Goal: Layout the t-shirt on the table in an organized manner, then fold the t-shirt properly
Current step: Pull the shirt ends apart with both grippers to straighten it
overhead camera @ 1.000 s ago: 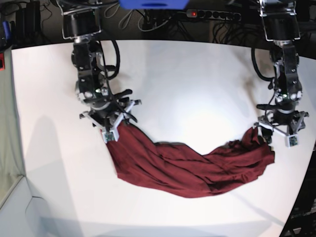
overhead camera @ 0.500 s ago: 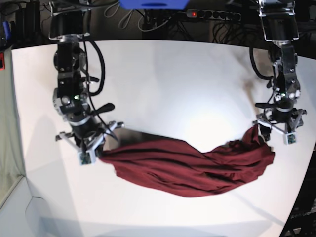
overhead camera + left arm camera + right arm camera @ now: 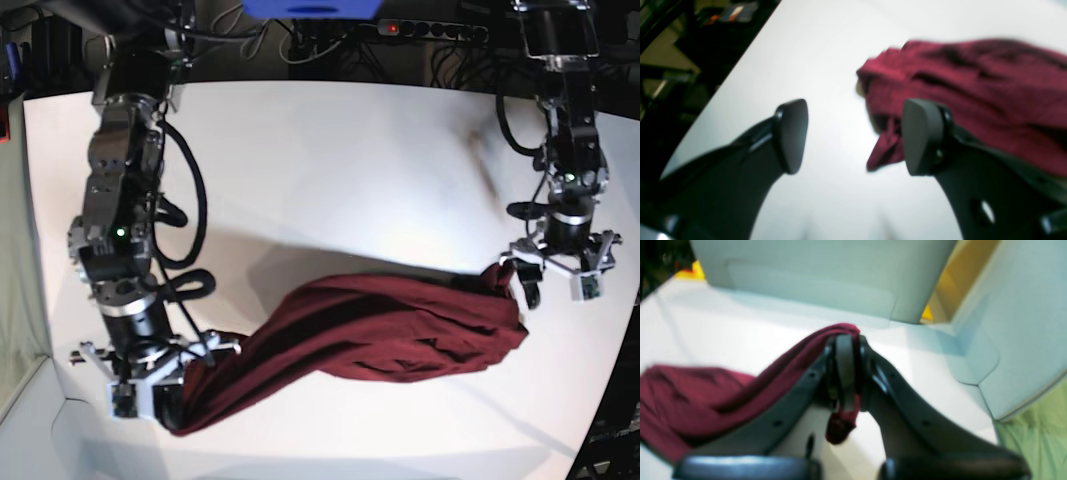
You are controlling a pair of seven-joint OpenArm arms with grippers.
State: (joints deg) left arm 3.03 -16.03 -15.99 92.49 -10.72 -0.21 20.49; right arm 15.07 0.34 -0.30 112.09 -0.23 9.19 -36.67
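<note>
The maroon t-shirt's right part lies bunched on the white table (image 3: 330, 170), and its left part is lifted up to my right gripper. My right gripper (image 3: 165, 390), at the front left in the base view, is shut on the t-shirt's left end. In the right wrist view the fingers (image 3: 845, 373) pinch a fold of the cloth (image 3: 706, 400), and a small tail hangs below them. My left gripper (image 3: 545, 278) stands open beside the t-shirt's right end. In the left wrist view its gap (image 3: 857, 136) holds only a hanging tip of the t-shirt (image 3: 973, 93), which lies against the right finger (image 3: 923, 136).
The table's front-left edge lies just beyond my right gripper, with pale grey panels (image 3: 826, 276) past it. A dark drop with clutter (image 3: 680, 66) borders the table beside my left gripper. A power strip (image 3: 430, 30) and cables run along the back edge.
My right gripper has lifted the t-shirt's left end high off the table and toward the front left, pulling the cloth out longer. My left gripper has stayed open near the right end.
</note>
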